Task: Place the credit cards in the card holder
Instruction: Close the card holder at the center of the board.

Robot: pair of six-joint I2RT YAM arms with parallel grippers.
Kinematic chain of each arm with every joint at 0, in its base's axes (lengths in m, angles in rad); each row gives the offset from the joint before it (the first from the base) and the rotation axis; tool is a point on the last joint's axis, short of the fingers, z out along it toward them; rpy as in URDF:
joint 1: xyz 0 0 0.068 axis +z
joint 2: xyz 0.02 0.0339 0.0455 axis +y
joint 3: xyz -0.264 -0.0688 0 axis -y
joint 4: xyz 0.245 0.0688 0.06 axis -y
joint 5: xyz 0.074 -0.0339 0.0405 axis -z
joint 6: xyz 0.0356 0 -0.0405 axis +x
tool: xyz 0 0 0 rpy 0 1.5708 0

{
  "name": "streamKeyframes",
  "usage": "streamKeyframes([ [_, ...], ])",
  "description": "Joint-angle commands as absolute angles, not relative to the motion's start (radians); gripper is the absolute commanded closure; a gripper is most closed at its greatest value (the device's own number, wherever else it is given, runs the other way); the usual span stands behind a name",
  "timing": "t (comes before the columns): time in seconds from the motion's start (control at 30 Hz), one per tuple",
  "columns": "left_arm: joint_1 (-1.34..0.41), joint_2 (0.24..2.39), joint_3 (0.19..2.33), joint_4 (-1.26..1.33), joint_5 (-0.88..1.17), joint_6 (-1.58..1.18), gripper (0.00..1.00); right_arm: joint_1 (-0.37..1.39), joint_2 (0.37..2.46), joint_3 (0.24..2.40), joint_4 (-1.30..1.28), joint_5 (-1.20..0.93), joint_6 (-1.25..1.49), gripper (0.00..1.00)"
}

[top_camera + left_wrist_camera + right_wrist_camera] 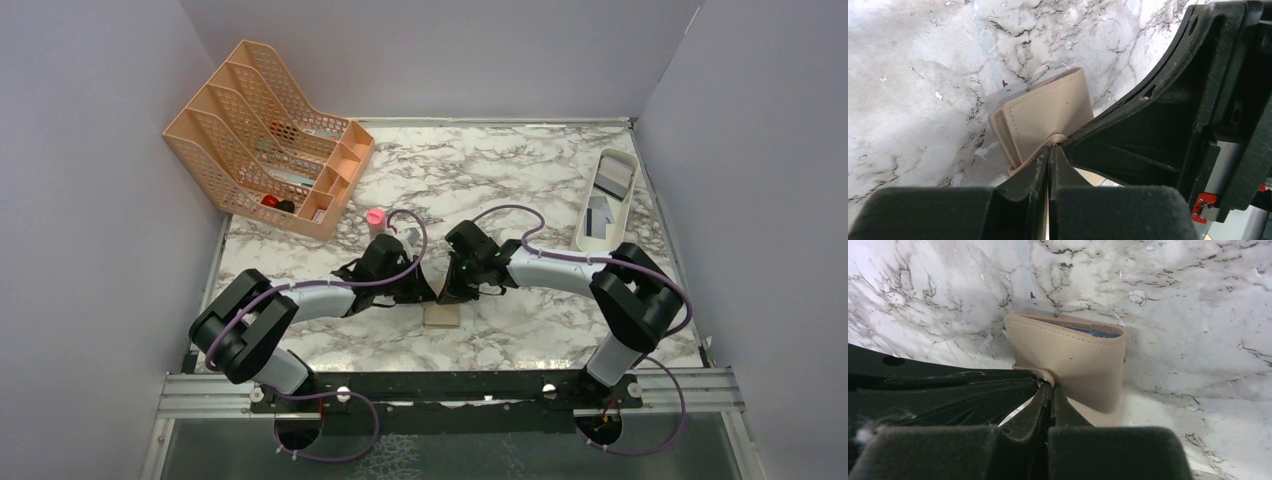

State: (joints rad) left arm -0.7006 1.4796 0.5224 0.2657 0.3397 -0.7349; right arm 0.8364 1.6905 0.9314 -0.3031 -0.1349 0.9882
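Note:
The tan card holder (pixel 441 316) lies on the marble between both grippers, partly folded, with blue lining (pixel 1093 332) showing at its top edge. My left gripper (pixel 428 295) (pixel 1050 146) is shut, its tips pinching the card holder's (pixel 1048 112) snap tab. My right gripper (pixel 452 294) (pixel 1049 386) is shut too. Its tips press against the snap on that tab of the card holder (pixel 1078 360); I cannot tell whether it grips it. Greyish credit cards (pixel 612 182) lie in the white tray (pixel 628 160) at the back right, far from both grippers.
A peach mesh file rack (pixel 265 130) stands at the back left. A small pink-capped bottle (pixel 375 217) sits just behind the left arm. Grey walls close in the table on three sides.

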Motion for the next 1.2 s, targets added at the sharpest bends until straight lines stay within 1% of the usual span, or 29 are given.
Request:
streamKeyframes([
  [0.0,-0.716,1.517,0.539,0.234,0.298,-0.703,0.95,0.85,1.778,0.86,-0.446,-0.094,1.045,0.96],
  [0.07,-0.716,1.522,0.539,0.229,0.292,-0.697,0.94,0.85,1.789,0.866,-0.454,-0.109,1.048,0.91],
  [0.17,-0.716,1.53,0.533,0.232,0.292,-0.696,0.94,0.85,1.8,0.894,-0.471,-0.12,1.036,0.87],
  [0.37,-0.716,1.543,0.532,0.237,0.295,-0.695,0.94,0.85,1.671,0.937,-0.511,-0.074,0.993,0.69],
  [0.43,-0.718,1.543,0.529,0.248,0.301,-0.701,0.94,0.85,1.617,0.939,-0.511,-0.06,0.976,0.66],
  [0.5,-0.719,1.541,0.533,0.252,0.308,-0.703,0.94,0.85,1.566,0.933,-0.474,-0.07,0.935,0.67],
  [0.53,-0.719,1.537,0.534,0.251,0.309,-0.703,0.94,0.85,1.546,0.926,-0.442,-0.082,0.91,0.69],
  [0.57,-0.719,1.533,0.536,0.249,0.309,-0.703,0.94,0.85,1.531,0.921,-0.423,-0.085,0.895,0.73],
  [0.7,-0.72,1.528,0.542,0.245,0.311,-0.705,0.93,0.85,1.521,0.933,-0.378,-0.073,0.843,0.93],
  [0.73,-0.721,1.53,0.543,0.242,0.31,-0.703,0.93,0.85,1.526,0.933,-0.362,-0.074,0.833,0.97],
  [0.77,-0.721,1.532,0.544,0.242,0.311,-0.704,0.94,0.85,1.53,0.933,-0.347,-0.083,0.824,0.99],
  [0.97,-0.723,1.527,0.544,0.241,0.334,-0.715,0.94,0.85,1.585,0.964,-0.342,-0.101,0.819,0.99],
  [1.03,-0.724,1.509,0.546,0.241,0.347,-0.727,0.91,0.85,1.589,0.972,-0.362,-0.069,0.816,0.96],
  [1.17,-0.724,1.468,0.554,0.231,0.344,-0.738,0.88,0.85,1.575,0.963,-0.366,-0.032,0.816,0.96],
])
